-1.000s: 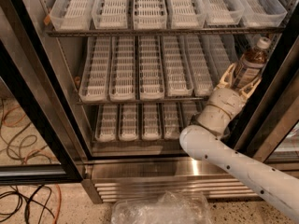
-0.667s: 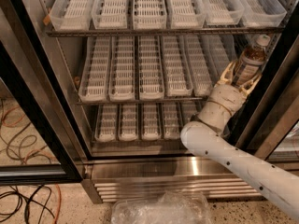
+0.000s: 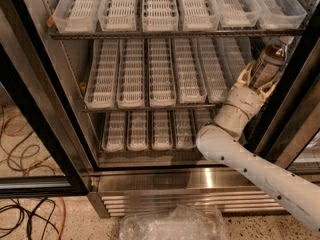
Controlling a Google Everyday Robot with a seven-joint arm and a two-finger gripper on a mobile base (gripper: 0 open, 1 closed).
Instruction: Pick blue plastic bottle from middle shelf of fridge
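Observation:
The fridge [image 3: 150, 181] stands open, with a white interior and a steel base. Its middle shelf [image 3: 150, 74] carries a row of long clear ribbed lane trays. The blue plastic bottle [image 3: 268, 61], clear with dark liquid and a white cap, leans tilted at the shelf's right end, close to the black door frame [image 3: 292, 84]. My gripper [image 3: 260, 78] reaches up from the lower right, and its cream fingers [image 3: 245, 74] are open around the bottle's lower body. The bottle's base is hidden behind the gripper.
An upper shelf of trays [image 3: 175, 9] hangs just above the bottle. A lower rack of shorter trays [image 3: 150, 129] sits below. A black door frame [image 3: 40, 109] runs down the left. Cables [image 3: 25, 134] and a clear plastic bag [image 3: 172, 224] lie on the floor.
Little differs: the gripper stays open around the bottle at the shelf's right end, and the arm and bottle have shifted only slightly.

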